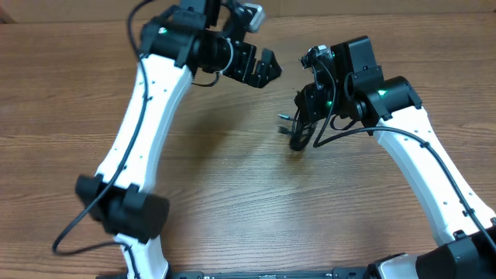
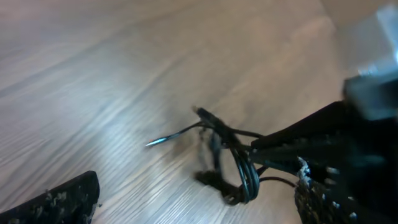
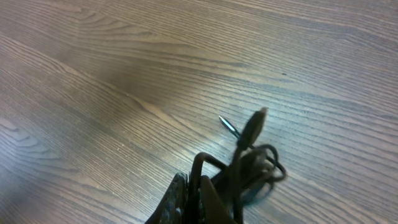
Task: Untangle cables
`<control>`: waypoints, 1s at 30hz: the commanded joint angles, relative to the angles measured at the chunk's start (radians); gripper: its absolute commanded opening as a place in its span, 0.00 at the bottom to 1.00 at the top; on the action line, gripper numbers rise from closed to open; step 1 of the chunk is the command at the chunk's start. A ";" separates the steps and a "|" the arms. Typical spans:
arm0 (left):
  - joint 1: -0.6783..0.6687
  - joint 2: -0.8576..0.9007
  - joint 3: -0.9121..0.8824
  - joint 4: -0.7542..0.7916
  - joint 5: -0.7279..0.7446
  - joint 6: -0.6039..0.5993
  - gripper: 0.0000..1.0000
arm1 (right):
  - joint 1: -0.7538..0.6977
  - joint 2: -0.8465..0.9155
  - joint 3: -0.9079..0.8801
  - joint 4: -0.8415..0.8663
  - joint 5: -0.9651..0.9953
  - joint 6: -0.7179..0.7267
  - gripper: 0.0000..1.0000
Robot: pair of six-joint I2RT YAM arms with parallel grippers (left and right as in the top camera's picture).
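At upper left of the overhead frame, the left arm [image 1: 147, 116] runs up from the bottom edge over the wood-grain table [image 1: 232, 201]. It ends in the left gripper [image 1: 267, 70] near top centre.
- Left gripper: jaws spread wide, nothing between them. It hangs above the table, apart from the cables and to their upper left.
- Left wrist view: one speckled black finger [image 2: 65, 200] shows in the lower left corner. Bare tabletop lies between it and the bundle.

Centre, just right of the midline: the cables [image 1: 297, 139] form one small tangled clump of thin black cord.
- Several loops hang together. The lowest part is well above the table surface.
- A thin silver-tipped plug [image 3: 229, 126] sticks out of the clump toward the upper left in the right wrist view. A darker oval plug end [image 3: 253, 127] stands just beside it.
- Left wrist view: the same pin juts left from the knot, with the loops bunched to its right.

Right of centre: the right gripper [image 1: 302, 124] points down into the clump.
- Jaws closed tight on the cords. In the right wrist view the strands rise directly from between the fingers [image 3: 180, 199] at the bottom edge.

Lower right: the right arm [image 1: 422, 170] slopes from the corner to this gripper.
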 commanded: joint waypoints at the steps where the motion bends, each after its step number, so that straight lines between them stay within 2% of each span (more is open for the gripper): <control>1: -0.004 0.098 0.010 0.003 0.214 0.179 1.00 | 0.001 -0.077 0.026 0.009 -0.016 0.003 0.04; 8: 0.000 0.212 0.010 -0.033 0.215 0.192 1.00 | -0.002 -0.249 0.026 0.150 -0.057 0.054 0.04; 12: 0.000 0.216 0.010 -0.045 0.214 0.217 1.00 | -0.002 -0.327 0.026 0.225 -0.057 0.105 0.04; 18: 0.000 0.216 0.010 -0.042 0.233 0.217 1.00 | -0.002 -0.365 0.026 0.283 -0.056 0.105 0.04; 22: 0.004 0.216 0.010 -0.009 0.420 0.237 1.00 | -0.002 -0.363 0.026 0.276 -0.056 0.105 0.04; 23: 0.014 0.216 0.010 0.059 0.602 0.199 1.00 | -0.002 -0.364 0.026 0.282 -0.039 0.105 0.04; 25: 0.021 0.216 0.010 0.121 0.704 0.122 0.99 | -0.002 -0.365 0.026 0.286 -0.028 0.105 0.04; 28: 0.022 0.216 0.010 0.194 0.737 -0.016 0.99 | -0.002 -0.365 0.026 0.287 -0.026 0.105 0.04; 30: 0.011 0.216 0.010 0.207 0.737 -0.048 0.99 | -0.002 -0.365 0.026 0.291 -0.026 0.113 0.04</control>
